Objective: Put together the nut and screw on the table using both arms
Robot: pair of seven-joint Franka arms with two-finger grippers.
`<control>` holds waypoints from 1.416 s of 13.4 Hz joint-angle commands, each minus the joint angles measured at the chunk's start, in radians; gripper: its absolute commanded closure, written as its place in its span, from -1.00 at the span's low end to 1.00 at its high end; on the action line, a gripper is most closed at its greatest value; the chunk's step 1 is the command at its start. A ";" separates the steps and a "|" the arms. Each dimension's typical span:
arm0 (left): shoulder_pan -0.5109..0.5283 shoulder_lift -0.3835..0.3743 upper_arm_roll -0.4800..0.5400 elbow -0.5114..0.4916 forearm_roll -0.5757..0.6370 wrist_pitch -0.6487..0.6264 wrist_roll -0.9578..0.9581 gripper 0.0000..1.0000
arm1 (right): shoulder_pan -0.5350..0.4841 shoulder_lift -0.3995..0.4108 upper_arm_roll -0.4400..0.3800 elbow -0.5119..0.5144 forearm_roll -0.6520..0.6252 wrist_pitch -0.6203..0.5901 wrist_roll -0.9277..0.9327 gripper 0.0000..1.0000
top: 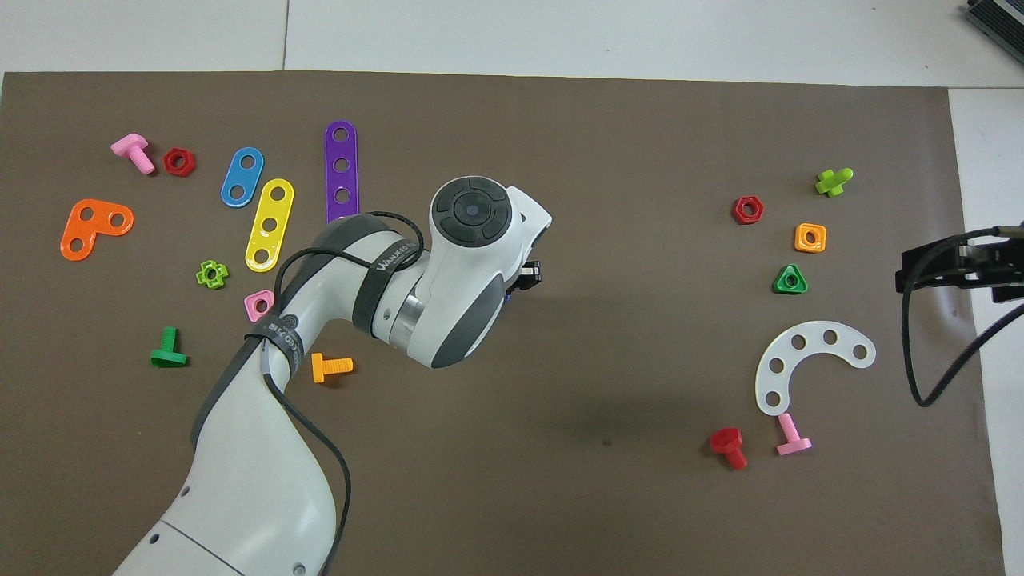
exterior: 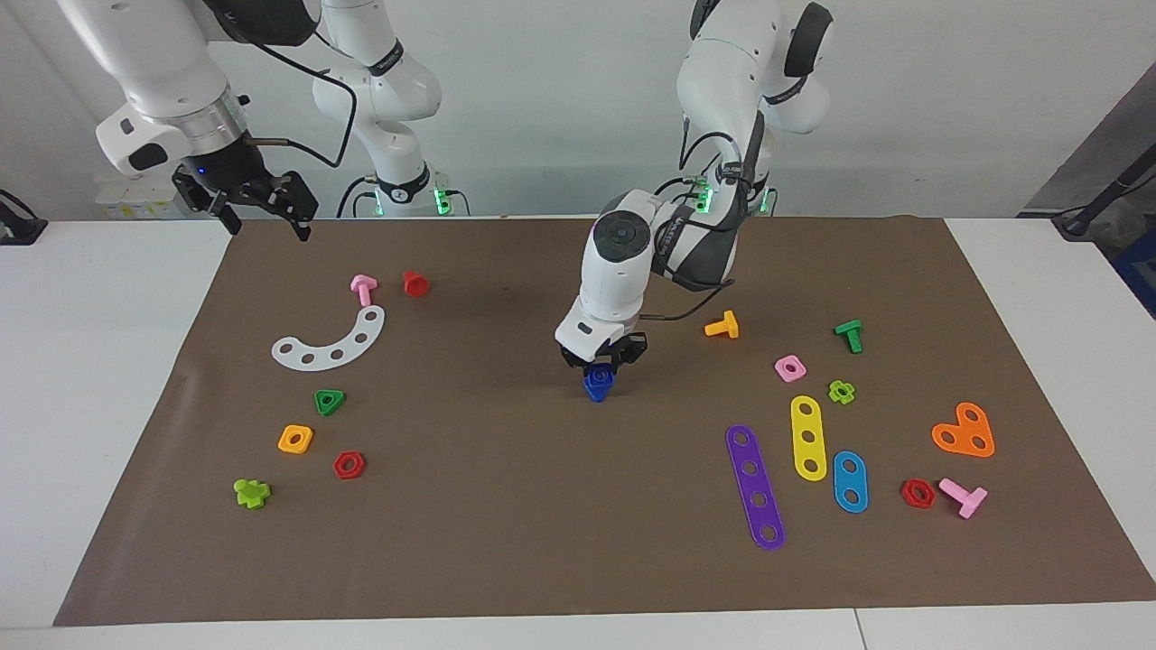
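Note:
My left gripper (exterior: 601, 363) is low over the middle of the brown mat (exterior: 506, 506) on the table. Its fingers are closed on the dark-blue nut (exterior: 600, 371), which sits on top of the dark-blue screw (exterior: 597, 388). The screw stands on the mat under the nut. In the overhead view the left arm's wrist (top: 472, 264) hides both parts almost entirely. My right gripper (exterior: 264, 209) hangs open and empty, raised over the mat's edge at the right arm's end. It also shows in the overhead view (top: 916, 268).
A white curved strip (exterior: 332, 343), pink screw (exterior: 363, 289), red screw (exterior: 414, 283), green triangular nut (exterior: 330, 402), orange-yellow nut (exterior: 295, 439) and red hex nut (exterior: 349, 465) lie toward the right arm's end. An orange screw (exterior: 722, 325), pink nut (exterior: 789, 367) and purple strip (exterior: 755, 487) lie toward the left arm's end.

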 commanded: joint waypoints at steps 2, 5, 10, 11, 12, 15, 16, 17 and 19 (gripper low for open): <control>-0.020 0.000 0.015 -0.008 -0.018 0.005 -0.022 0.49 | -0.014 -0.021 0.002 -0.022 0.003 -0.009 -0.037 -1.00; -0.022 -0.007 0.015 -0.058 -0.018 0.081 -0.035 0.50 | -0.014 -0.021 0.002 -0.022 0.003 -0.009 -0.037 -1.00; -0.022 -0.013 0.016 -0.098 -0.017 0.118 -0.033 0.52 | -0.014 -0.021 0.002 -0.025 0.003 -0.009 -0.037 -1.00; -0.022 -0.013 0.016 -0.098 -0.017 0.117 -0.033 0.46 | -0.014 -0.023 0.002 -0.026 0.003 -0.009 -0.037 -1.00; -0.022 -0.013 0.016 -0.098 -0.017 0.115 -0.033 0.18 | -0.014 -0.026 0.002 -0.028 0.003 -0.009 -0.037 -1.00; -0.022 -0.013 0.016 -0.085 -0.018 0.108 -0.035 -0.61 | -0.014 -0.027 0.002 -0.028 0.003 -0.009 -0.037 -1.00; -0.022 -0.013 0.018 -0.077 -0.018 0.102 -0.035 -0.75 | -0.014 -0.027 0.002 -0.028 0.003 -0.009 -0.037 -1.00; -0.022 -0.012 0.018 -0.065 -0.020 0.095 -0.036 -0.81 | -0.014 -0.027 0.002 -0.028 0.003 -0.009 -0.037 -1.00; -0.011 -0.006 0.019 -0.001 -0.020 0.015 -0.035 -0.81 | -0.014 -0.027 0.002 -0.028 0.003 -0.009 -0.037 -1.00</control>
